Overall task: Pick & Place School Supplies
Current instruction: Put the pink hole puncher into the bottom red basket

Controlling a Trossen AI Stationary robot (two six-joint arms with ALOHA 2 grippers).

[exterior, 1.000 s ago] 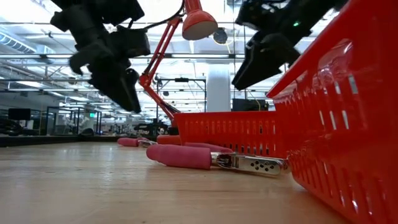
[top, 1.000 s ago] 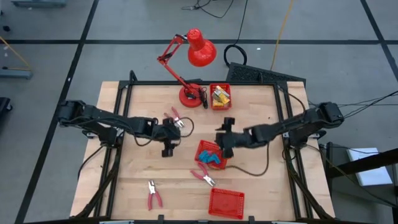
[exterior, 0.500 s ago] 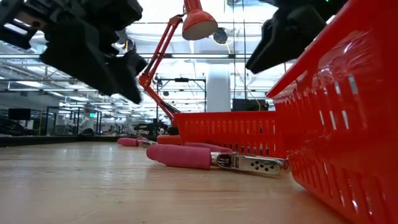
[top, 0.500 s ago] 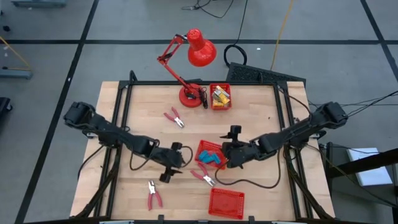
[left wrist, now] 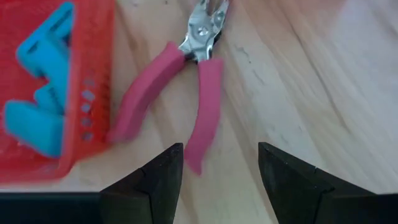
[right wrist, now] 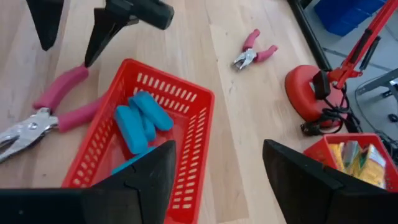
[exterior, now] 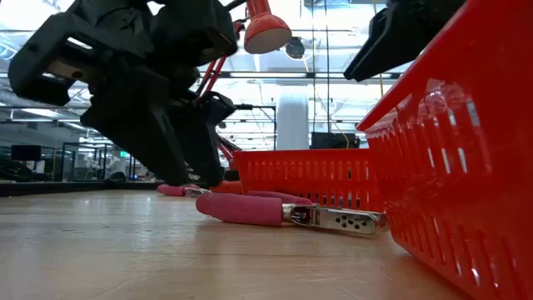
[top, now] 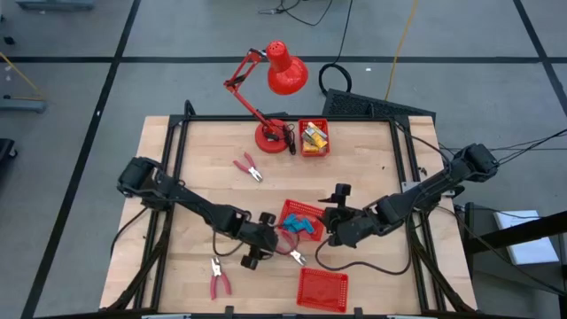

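pliers (top: 290,252): flat on table, mid-front, beside basket (top: 299,219) | axis diagonal, jaws toward front-right corner, handles toward basket | left gripper (top: 258,251): spread, empty, at handle ends | right gripper (top: 330,217): spread, empty, beside basket

Grey floor (top: 71,35) w/ dark tape lines, cables upper centre; wood tabletop (top: 372,168) mid-frame; low view: bright ceiling lights (exterior: 25,12), hall bkgd.
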